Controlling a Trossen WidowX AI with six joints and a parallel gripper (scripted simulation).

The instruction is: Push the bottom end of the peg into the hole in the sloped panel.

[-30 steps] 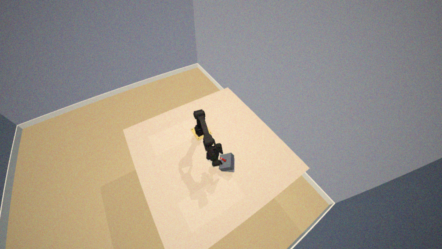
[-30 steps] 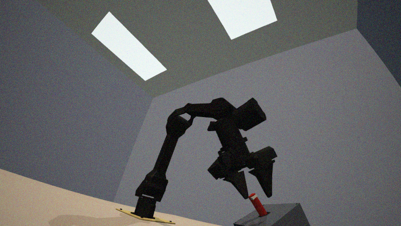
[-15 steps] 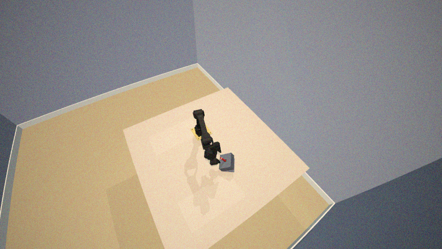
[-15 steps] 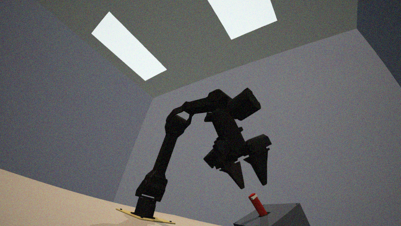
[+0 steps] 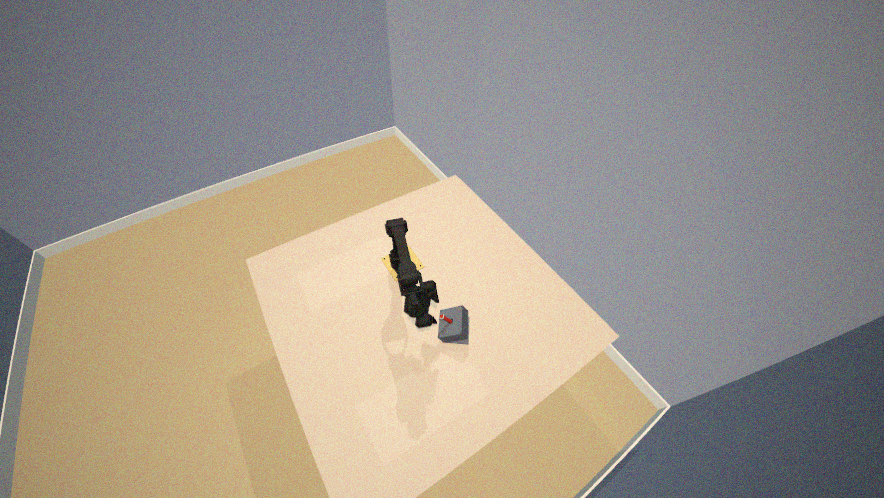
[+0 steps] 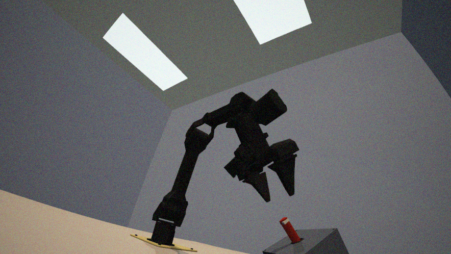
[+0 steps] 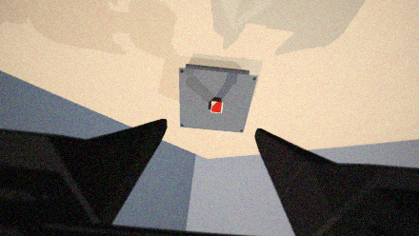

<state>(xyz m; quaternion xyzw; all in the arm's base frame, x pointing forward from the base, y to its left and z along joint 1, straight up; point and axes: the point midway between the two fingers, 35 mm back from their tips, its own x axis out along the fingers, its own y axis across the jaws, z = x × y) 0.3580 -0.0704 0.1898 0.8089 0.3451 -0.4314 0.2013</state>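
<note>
The black parallel-jaw pincer (image 6: 277, 192) hangs in the air above and apart from the short red cylindrical peg (image 6: 289, 229), its two tapered fingers (image 6: 287, 175) spread wide with nothing between them. The peg sits with its lower end sunk in the sloped face of the grey block-shaped panel (image 6: 318, 243), its upper part sticking out tilted, leaning back toward the arm in the exterior view. How deep it goes into the hole cannot be told; the hole itself is covered by the peg.

In the wrist view the peg (image 7: 216, 106) is seen almost end-on as a small red patch near the middle of the grey panel (image 7: 197, 102), which shows small dark dots at its corners. The two dark fingers fill the lower corners and run off the frame, so the pincer body is not seen there.

From the top, the peg (image 5: 445, 319) and panel (image 5: 456, 330) are tiny, and the pincer (image 5: 425, 319) is a dark lump just beside the panel; its jaws cannot be made out. The pale beige table (image 5: 507, 266) carries the panel and the arm's thin yellow base plate (image 6: 181, 247), partly hidden under the arm. In the exterior view the panel is cut off by the bottom edge, and the arm is a near-black silhouette with little surface detail.
</note>
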